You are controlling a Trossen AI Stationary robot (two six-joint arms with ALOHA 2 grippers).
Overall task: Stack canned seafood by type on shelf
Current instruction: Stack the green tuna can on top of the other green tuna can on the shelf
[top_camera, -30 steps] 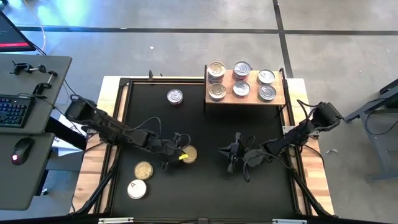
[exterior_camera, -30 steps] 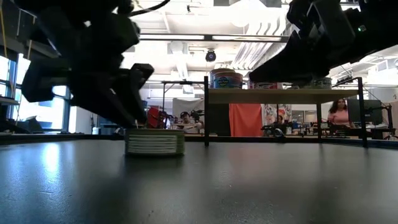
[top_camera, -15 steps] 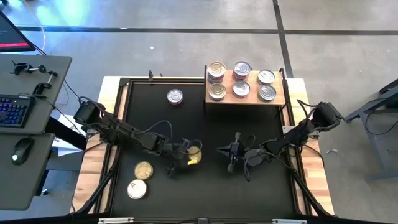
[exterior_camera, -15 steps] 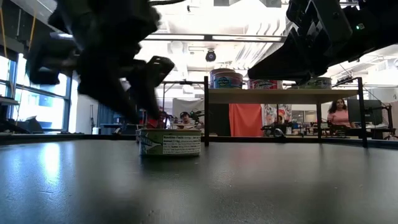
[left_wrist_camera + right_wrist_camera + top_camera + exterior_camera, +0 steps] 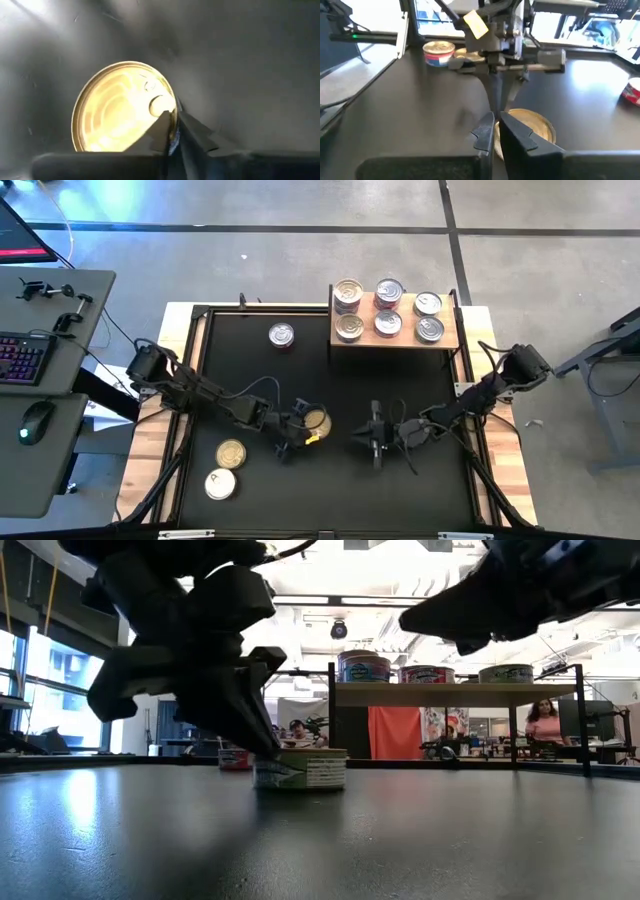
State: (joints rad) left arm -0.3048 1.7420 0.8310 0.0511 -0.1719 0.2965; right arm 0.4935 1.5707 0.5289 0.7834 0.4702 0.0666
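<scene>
A gold-topped tin (image 5: 318,420) stands flat on the black table, near its middle. My left gripper (image 5: 297,432) is at the tin's left side, shut on its rim; the left wrist view shows the lid (image 5: 120,107) just ahead of the fingers. My right gripper (image 5: 372,438) hovers shut a little to the right of the tin, touching nothing, and faces it (image 5: 530,125). The shelf (image 5: 396,340), at the far right, carries several tins standing on its light-wood board. Three more tins stand loose on the table. My left gripper pinches the gold-topped tin by its rim (image 5: 175,107), on the side toward the table's left. One finger (image 5: 161,131) lies over the lid and the other (image 5: 196,140) outside the wall. The fingers slant down from the left. The tin (image 5: 300,770) stays upright on the table.
A silver-topped tin (image 5: 281,335) stands at the far side, left of the shelf. A gold-topped tin (image 5: 231,453) and a pale-topped one (image 5: 220,483) stand near the left near corner. The table has a raised frame (image 5: 190,380). People show in the room beyond.
My left gripper has moved toward the table's right and slightly toward the far edge, and the gold-topped tin has slid with it along the table, staying upright. My right gripper has turned and shifted a little toward the near edge.
</scene>
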